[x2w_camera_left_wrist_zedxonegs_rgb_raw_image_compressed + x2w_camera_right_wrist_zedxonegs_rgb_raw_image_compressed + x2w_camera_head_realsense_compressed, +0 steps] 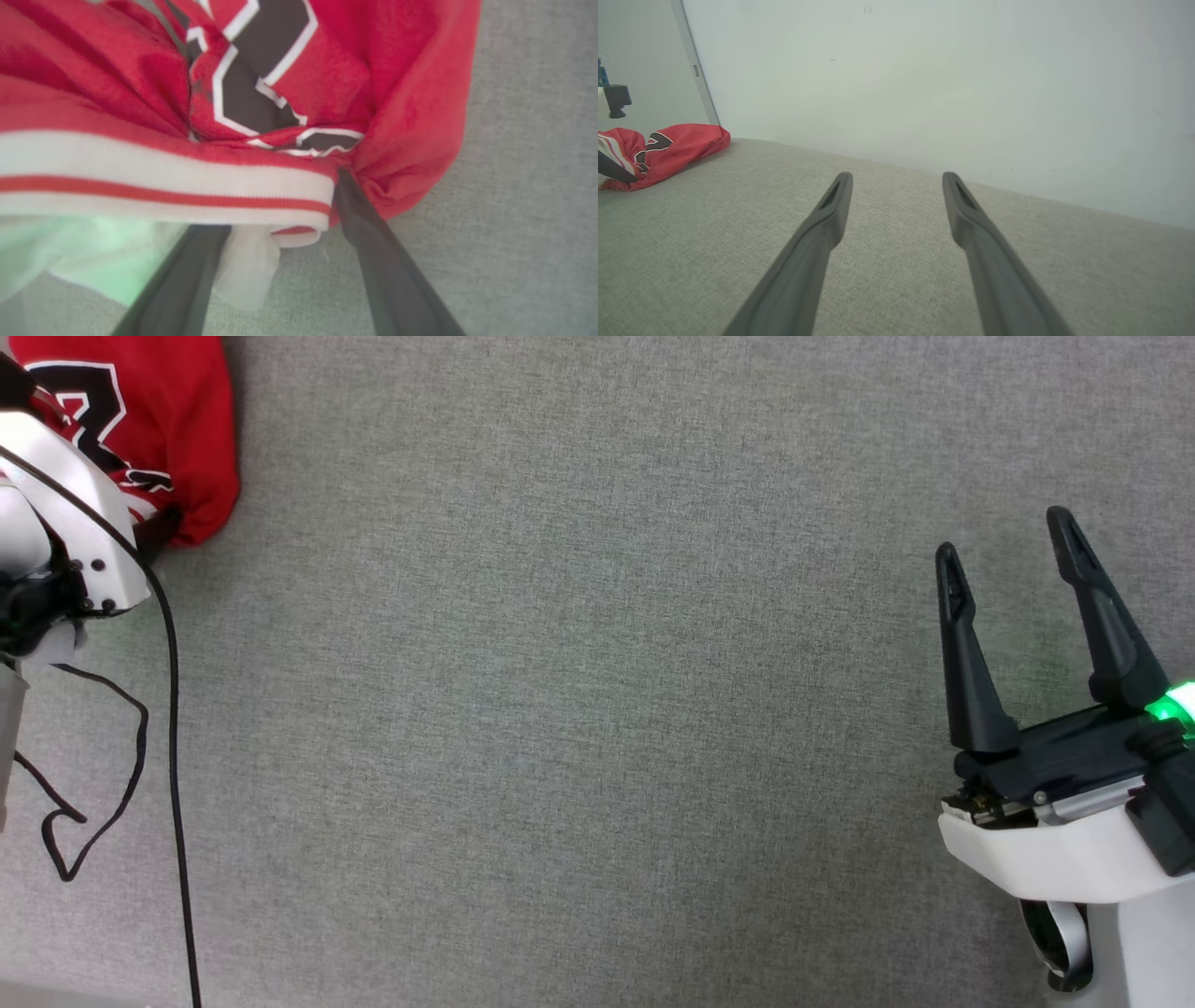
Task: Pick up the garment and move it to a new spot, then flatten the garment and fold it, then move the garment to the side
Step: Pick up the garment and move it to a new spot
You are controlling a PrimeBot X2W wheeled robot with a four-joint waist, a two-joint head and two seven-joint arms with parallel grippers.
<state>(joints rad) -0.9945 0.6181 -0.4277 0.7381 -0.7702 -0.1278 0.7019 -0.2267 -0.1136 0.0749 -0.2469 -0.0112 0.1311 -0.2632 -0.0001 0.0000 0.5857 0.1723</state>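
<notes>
We see the shirt (177, 420) bunched at the far left of the grey worktop (597, 709), cut off by the head view's top edge and partly hidden behind the left arm's pale casing (75, 495). The left hand (275, 210) is spread wide, its fingertips buried under the striped trim (163, 186) and red folds; the lettering shows only in pieces. The right hand (1004, 532) is released and empty, well apart from the shirt. A black cable (173, 728) runs beside the left arm, and a pale wall (924, 70) stands behind the worktop.
</notes>
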